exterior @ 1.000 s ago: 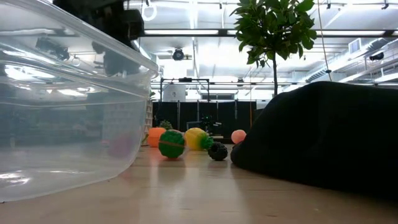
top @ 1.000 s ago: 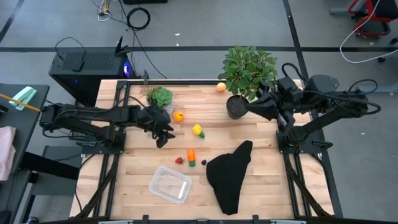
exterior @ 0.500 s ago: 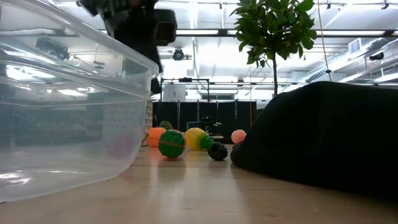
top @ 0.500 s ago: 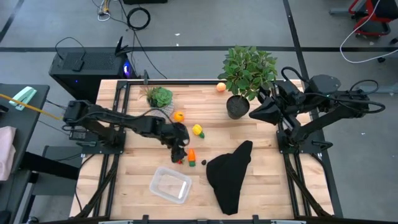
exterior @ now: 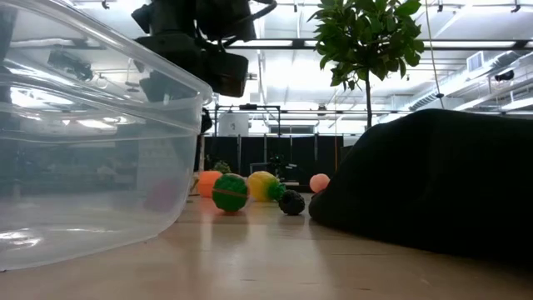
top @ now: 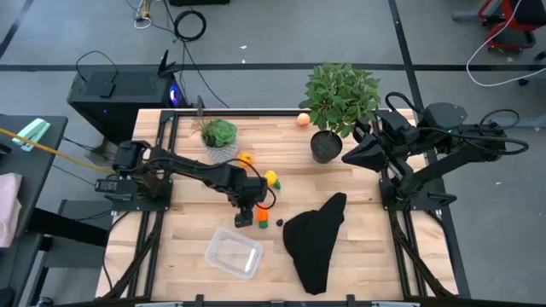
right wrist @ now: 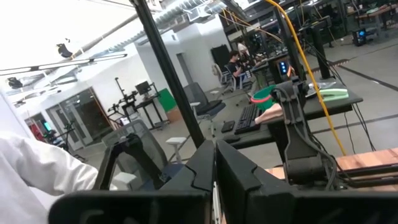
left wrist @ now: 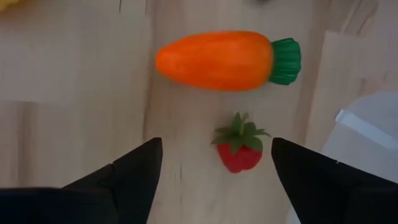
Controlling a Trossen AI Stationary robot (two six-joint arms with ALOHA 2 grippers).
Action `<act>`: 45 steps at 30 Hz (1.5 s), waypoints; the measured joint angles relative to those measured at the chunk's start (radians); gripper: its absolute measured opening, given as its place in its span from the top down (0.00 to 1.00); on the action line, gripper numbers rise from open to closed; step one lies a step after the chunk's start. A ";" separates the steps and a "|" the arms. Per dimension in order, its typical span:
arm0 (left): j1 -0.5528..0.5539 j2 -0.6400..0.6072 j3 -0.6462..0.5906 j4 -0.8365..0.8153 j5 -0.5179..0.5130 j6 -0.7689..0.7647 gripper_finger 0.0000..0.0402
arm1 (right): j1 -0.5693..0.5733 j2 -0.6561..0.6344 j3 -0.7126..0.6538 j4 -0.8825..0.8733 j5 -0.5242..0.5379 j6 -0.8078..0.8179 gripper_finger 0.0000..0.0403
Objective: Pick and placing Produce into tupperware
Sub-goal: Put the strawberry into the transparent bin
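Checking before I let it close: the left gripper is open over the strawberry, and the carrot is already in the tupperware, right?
Not quite. The left gripper is open over the strawberry, but the carrot lies on the table beside it, as the left wrist view shows. The tupperware holds nothing in the high view.

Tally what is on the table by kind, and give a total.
Toy produce: 6 (peach, orange, yellow piece, carrot, strawberry, dark berry)
Potted plants: 2 (large plant, small plant)
Tupperware: 1
Black cloth: 1
Total: 10
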 joint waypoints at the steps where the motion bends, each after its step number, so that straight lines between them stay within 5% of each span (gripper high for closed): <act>1: 0.000 0.004 0.000 0.013 0.005 0.001 0.21 | 0.000 0.000 0.000 0.000 0.000 0.000 0.94; 21: -0.012 0.099 -0.001 0.070 0.096 -0.074 0.22 | 0.000 0.000 0.000 -0.002 0.000 0.000 0.94; 45: -0.028 0.098 -0.001 0.109 0.124 -0.080 0.51 | -0.001 0.000 0.000 -0.003 0.000 0.000 0.94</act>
